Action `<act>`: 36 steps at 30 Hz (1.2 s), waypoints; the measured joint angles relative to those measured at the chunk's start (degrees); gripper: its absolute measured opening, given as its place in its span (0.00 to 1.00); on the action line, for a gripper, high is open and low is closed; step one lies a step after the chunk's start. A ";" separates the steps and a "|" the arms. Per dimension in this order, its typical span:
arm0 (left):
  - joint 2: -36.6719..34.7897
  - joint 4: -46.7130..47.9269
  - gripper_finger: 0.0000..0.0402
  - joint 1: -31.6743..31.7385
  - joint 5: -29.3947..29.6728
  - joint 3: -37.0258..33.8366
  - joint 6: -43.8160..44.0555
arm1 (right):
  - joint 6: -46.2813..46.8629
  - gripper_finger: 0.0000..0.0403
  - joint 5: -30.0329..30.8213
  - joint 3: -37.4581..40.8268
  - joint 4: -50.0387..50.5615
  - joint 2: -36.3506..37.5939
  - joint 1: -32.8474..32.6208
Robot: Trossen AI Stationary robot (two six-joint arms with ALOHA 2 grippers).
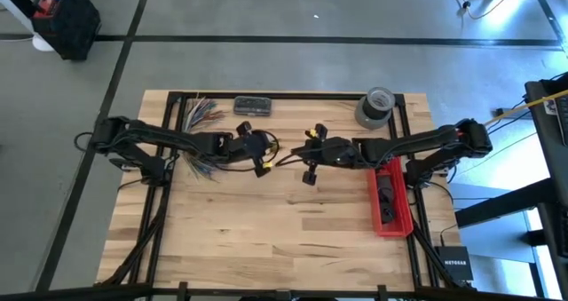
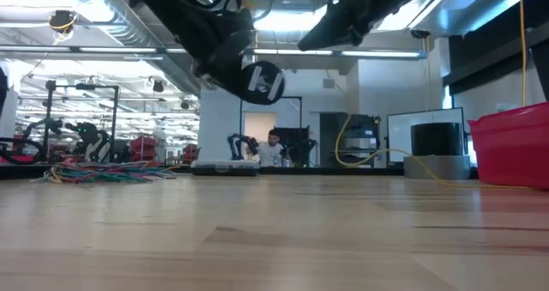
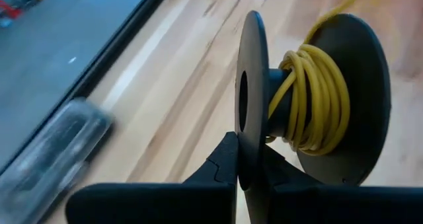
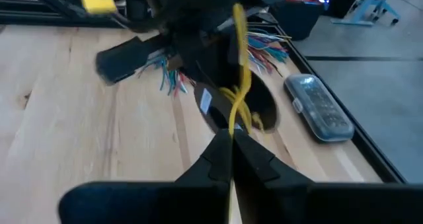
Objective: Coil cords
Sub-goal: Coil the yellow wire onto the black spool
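A black spool (image 3: 310, 85) with a yellow cord (image 3: 317, 98) wound in several turns on its hub hangs high above the table's far middle; the low view shows the spool (image 2: 262, 81) well clear of the wood. My left gripper (image 3: 248, 151) is shut on the spool. My right gripper (image 4: 231, 135), just to the right of it (image 1: 302, 153), is shut on the cord's free run (image 4: 239, 65), which leads across to the spool. My left gripper pinches the rim of the spool's near flange (image 3: 250, 141) between its two fingers, one finger (image 3: 225, 161) on the outer face and one on the hub side. The spool is lifted clear of the table, its axis about level. My right gripper pinches the yellow cord (image 4: 232, 121) between its two fingertips, across the cord's run, coming from the table's right and slanting down. The cord runs on from the fingers to the spool, off the table.
Multicoloured wire bundles (image 1: 200, 114) lie at the far left. A clear case (image 1: 254, 106) lies at the far edge and a grey tape roll (image 1: 376, 106) at the far right. A red bin (image 1: 390, 199) stands along the right side. Bare wood (image 1: 266, 230) fills the near half.
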State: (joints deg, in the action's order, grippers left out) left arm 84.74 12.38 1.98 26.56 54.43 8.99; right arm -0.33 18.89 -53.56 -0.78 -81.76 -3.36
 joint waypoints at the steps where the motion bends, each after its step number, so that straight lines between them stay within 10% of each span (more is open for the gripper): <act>1: 0.16 -1.51 0.00 0.00 -0.87 0.04 -0.20 | -0.28 0.02 -0.04 0.00 -0.71 -0.69 0.00; 9: 2.39 -7.77 0.00 0.11 -8.02 0.00 -2.79 | -4.42 0.02 -0.28 0.10 -6.97 -4.87 -0.08; 36: 0.85 -20.10 0.00 -1.06 -0.43 0.09 -3.54 | -1.35 0.02 -3.36 0.07 -7.28 -15.60 -0.07</act>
State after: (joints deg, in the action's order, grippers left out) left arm 85.59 -7.72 0.92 26.13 54.53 5.45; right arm -1.69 15.54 -53.49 -8.06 -97.36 -3.42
